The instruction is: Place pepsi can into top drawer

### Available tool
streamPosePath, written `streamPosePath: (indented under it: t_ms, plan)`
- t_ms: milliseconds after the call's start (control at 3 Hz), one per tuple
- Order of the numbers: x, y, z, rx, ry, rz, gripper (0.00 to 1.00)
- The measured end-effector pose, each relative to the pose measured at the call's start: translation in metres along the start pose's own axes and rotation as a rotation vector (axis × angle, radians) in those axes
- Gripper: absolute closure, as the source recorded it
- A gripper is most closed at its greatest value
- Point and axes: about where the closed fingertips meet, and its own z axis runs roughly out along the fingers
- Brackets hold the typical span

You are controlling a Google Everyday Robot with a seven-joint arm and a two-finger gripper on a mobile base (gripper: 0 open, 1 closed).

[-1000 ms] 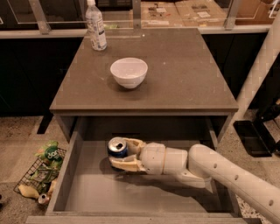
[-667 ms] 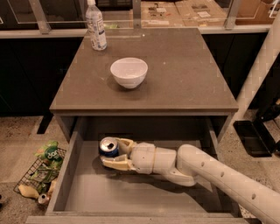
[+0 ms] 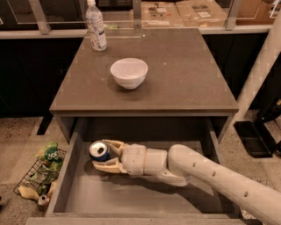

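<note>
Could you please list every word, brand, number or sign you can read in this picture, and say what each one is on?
None can be read.
pepsi can, gripped by the end effector inside the top drawer: no lettering legible.
bottle label: blurred.
green bag on the floor: print blurred.
boxes behind the table: labels too small.

On my feed a brown-topped counter [image 3: 184,83] fills the middle, with dark panels and a glass rail [image 3: 57,13] behind it. Flat cardboard [image 3: 175,9] lies beyond. The floor [image 3: 17,145] is pale and speckled; a wire basket [image 3: 37,178] of litter sits left, a white post [image 3: 263,74] right. The gripper [image 3: 100,153] lies low, in front of the counter.
</note>
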Motion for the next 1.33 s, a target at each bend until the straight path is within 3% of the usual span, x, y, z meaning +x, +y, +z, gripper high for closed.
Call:
streamPosePath:
  t_ms: [333, 667, 1000, 1333]
  plan:
    - [0.004, 0.009, 0.006, -0.014, 0.045, -0.054, 1.00]
    - [0.020, 0.012, 0.009, -0.040, 0.069, -0.023, 1.00]
    - [0.041, 0.015, 0.016, -0.091, 0.069, 0.061, 0.97]
    - [0.037, 0.015, 0.016, -0.091, 0.069, 0.061, 0.75]
